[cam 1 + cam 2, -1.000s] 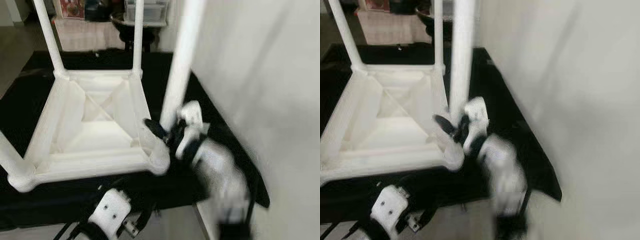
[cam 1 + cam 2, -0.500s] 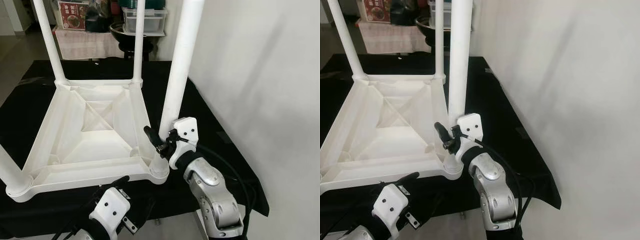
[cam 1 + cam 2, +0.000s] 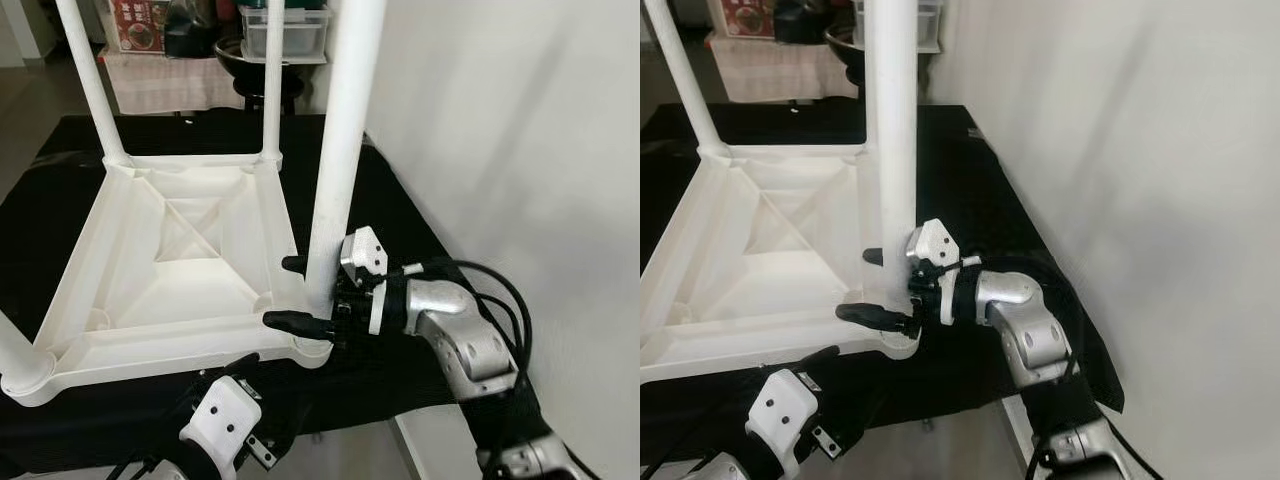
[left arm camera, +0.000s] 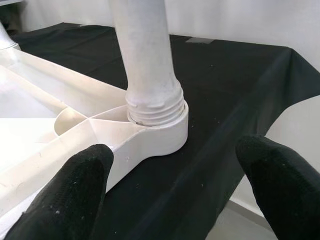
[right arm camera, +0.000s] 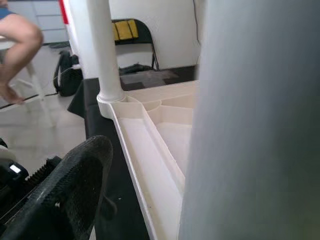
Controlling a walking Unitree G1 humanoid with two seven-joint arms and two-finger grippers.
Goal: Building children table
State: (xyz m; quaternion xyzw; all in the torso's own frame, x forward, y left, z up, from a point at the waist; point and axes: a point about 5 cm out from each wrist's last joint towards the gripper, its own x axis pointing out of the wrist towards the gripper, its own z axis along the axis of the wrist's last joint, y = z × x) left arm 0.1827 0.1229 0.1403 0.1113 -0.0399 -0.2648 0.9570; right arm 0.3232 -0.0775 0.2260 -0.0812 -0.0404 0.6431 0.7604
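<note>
Nearest, at 6 o'clock, the left gripper (image 4: 170, 180) hovers spread wide and empty, just short of the corner socket (image 4: 157, 132). Just beyond, at 4 o'clock, the right gripper (image 3: 293, 292) has its two fingers spread on either side of the near leg (image 3: 335, 150); whether they press it is hard to tell. The upturned white table (image 3: 170, 270) lies on a black cloth (image 3: 400, 215). Four legs show, all cut off at the frame edges. Far off, a seated person's leg (image 5: 17, 45), partly cropped.
</note>
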